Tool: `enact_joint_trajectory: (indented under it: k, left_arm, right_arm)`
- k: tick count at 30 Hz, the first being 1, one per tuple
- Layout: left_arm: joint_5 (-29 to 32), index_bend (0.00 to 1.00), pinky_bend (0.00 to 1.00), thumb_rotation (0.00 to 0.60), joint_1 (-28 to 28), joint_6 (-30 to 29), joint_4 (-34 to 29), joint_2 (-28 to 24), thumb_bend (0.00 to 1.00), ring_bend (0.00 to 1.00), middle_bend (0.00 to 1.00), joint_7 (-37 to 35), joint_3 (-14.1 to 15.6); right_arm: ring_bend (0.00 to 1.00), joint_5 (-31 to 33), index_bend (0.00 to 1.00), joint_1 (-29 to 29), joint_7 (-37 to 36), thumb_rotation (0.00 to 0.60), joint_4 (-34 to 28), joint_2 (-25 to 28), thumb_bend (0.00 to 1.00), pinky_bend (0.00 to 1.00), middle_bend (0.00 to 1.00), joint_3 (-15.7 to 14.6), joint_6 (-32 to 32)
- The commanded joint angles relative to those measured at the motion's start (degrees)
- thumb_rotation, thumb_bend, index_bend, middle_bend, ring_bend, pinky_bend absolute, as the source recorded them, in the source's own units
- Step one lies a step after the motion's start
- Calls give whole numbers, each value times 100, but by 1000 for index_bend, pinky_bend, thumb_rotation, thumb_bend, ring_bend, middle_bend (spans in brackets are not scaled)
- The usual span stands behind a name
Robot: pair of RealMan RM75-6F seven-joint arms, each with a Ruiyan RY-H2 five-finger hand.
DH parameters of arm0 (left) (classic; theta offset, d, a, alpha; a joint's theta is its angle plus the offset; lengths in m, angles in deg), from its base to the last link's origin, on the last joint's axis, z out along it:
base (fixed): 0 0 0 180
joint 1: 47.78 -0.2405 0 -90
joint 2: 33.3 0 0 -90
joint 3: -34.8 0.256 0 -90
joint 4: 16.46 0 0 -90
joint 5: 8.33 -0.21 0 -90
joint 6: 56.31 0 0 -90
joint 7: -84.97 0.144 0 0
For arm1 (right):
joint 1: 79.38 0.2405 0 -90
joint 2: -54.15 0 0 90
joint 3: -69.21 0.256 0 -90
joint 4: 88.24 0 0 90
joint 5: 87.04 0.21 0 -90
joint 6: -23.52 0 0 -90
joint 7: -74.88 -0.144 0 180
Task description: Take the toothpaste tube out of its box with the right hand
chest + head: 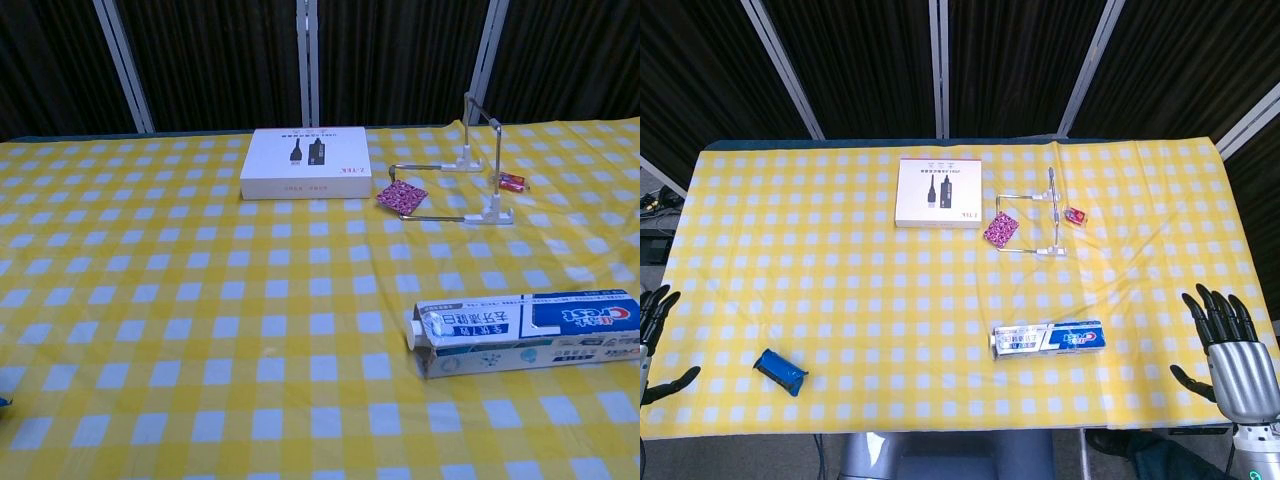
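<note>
Lying flat near the table's front edge, toothpaste box (1047, 339) (light, thin card, likely crushable) with right hand (1230, 357) well apart, fingers spread and empty; best pinched gently by the tube's end at the open left flap.

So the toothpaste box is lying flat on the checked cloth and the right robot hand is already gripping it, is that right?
Not quite. The toothpaste box does lie flat on the checked cloth, but the right robot hand is not gripping it: the head view shows it open at the table's edge, apart from the box.
</note>
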Motion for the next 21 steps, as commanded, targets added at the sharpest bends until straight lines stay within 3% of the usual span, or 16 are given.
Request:
enact_joint_trajectory:
  k: [1,10,21]
  left_arm:
    - [4,0,0,600,1,4,3,0,0,0,0,1,-2]
    - [20,0,0,600,21,51,-20,6,0,0,0,15,-6]
    - [417,0,0,600,196,427,-43,111,0,0,0,286,-147]
  right_arm:
    - [0,1,0,2,3,600,4,0,0,0,0,-1,-5]
    - [0,4,0,199,-146,600,57,-41,0,0,0,-7,-346]
    - [0,3,39,2141,-1402,600,532,-129,0,40,18,66,-3322]
